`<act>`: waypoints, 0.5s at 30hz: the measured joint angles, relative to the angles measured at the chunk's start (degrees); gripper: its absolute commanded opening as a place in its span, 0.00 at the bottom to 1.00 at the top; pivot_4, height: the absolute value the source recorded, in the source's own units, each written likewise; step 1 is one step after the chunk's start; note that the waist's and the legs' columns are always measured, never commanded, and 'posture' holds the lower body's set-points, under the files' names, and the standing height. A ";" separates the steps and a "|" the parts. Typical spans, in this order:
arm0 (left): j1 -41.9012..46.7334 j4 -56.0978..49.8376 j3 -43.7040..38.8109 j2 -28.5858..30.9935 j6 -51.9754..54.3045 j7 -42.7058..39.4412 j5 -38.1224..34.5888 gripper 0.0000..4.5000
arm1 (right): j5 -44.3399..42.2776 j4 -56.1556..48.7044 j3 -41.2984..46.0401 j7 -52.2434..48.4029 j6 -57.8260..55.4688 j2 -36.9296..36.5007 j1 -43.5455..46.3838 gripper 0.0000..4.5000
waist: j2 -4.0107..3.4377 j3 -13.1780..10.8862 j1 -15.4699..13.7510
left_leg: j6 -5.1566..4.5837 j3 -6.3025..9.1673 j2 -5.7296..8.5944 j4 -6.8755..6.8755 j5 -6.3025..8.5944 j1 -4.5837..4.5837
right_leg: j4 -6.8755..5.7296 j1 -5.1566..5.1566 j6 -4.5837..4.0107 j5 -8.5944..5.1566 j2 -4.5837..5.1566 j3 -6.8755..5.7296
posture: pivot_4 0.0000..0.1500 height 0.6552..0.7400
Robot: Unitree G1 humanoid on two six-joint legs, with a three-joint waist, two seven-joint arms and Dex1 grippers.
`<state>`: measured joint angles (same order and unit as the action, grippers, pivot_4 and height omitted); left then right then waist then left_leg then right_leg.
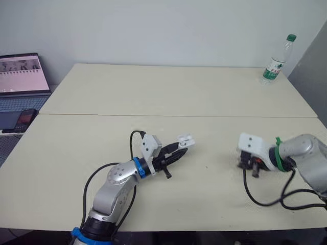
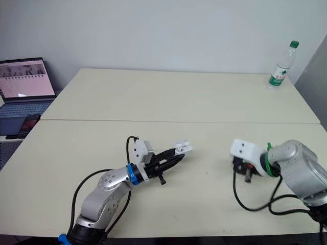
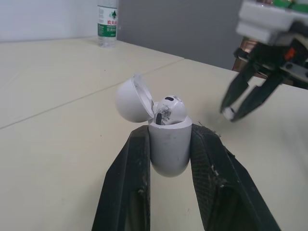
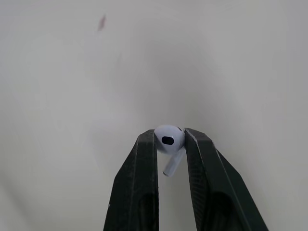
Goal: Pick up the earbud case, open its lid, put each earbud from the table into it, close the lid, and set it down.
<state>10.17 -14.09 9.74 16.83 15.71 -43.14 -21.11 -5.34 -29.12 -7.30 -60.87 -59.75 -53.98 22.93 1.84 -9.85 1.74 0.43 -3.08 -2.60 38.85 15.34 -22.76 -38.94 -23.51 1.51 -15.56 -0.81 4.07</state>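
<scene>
My left gripper (image 1: pixel 180 149) is shut on the white earbud case (image 3: pixel 168 144), holding it by its body just above the table's middle. The case's lid (image 3: pixel 131 100) is swung open, and one earbud (image 3: pixel 170 109) sits in it. To the right, my right gripper (image 1: pixel 250 167) points down at the tabletop, shut on the second white earbud (image 4: pixel 168 138), pinched by its head between the fingertips with the stem hanging free. I cannot tell whether this earbud touches the table. The left wrist view also shows the right gripper (image 3: pixel 235 111) beyond the case.
A water bottle (image 1: pixel 276 60) stands at the far right corner of the cream table (image 1: pixel 168 92). Off the table's left edge are an open laptop (image 1: pixel 20 76) and a phone (image 1: pixel 25 118). Black cables trail from both arms near the front edge.
</scene>
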 measured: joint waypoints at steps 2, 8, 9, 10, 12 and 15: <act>1.19 0.01 -0.05 0.20 0.27 0.27 0.02 0.17 | -3.32 -0.31 6.22 2.30 -0.66 5.58 -0.29 0.10 | 0.03 -0.01 -0.04 | 0.00 0.04 0.00 0.00 0.00 -0.06 | 0.04 0.00 -0.01 0.00 0.00 0.00 | 1.00 0.95; 6.12 -0.05 0.35 -4.98 4.31 4.26 -0.74 0.17 | -11.45 -2.76 16.67 9.63 2.60 19.03 -1.65 0.10 | 0.03 -0.01 -0.11 | 0.00 0.10 0.07 0.00 0.01 -0.16 | 0.07 -0.01 0.02 0.02 0.04 -0.01 | 1.00 0.95; 6.71 -0.05 0.86 -5.93 5.01 4.93 -0.93 0.17 | -12.29 -3.07 17.28 10.42 3.50 20.18 -1.96 0.10 | 0.03 -0.01 -0.10 | 0.00 0.10 0.08 0.00 0.01 -0.15 | 0.06 -0.02 0.02 0.02 0.04 -0.01 | 1.00 0.95; 7.16 -0.03 1.28 -6.91 5.57 5.40 -1.08 0.17 | -13.22 -3.41 17.78 11.12 4.45 21.05 -2.15 0.10 | 0.03 -0.01 -0.07 | 0.00 0.10 0.07 -0.01 0.01 -0.15 | 0.05 -0.02 0.02 0.02 0.03 -0.01 | 1.00 0.95; 8.25 0.12 1.93 -8.50 6.35 6.27 -1.12 0.17 | -15.00 -4.46 18.78 12.20 6.57 21.81 -2.85 0.10 | 0.02 -0.01 -0.05 | 0.00 0.13 0.06 -0.01 0.01 -0.13 | 0.04 -0.02 0.01 0.02 0.01 -0.03 | 1.00 0.95; 9.75 1.19 2.80 -10.16 6.42 6.66 -0.97 0.17 | -17.28 -5.02 19.87 14.18 10.49 24.90 -3.80 0.10 | 0.01 0.00 -0.01 | 0.00 0.14 0.05 -0.01 0.00 -0.10 | 0.00 -0.01 0.01 0.02 -0.03 -0.01 | 1.00 0.95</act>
<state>19.91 -12.90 12.55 6.67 22.13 -36.49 -22.08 -22.63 -34.14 12.57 -46.68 -49.26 -29.08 19.14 1.85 -9.85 1.73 0.43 -2.93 -2.56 38.84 15.35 -22.86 -38.93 -23.52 1.52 -15.54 -0.84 4.05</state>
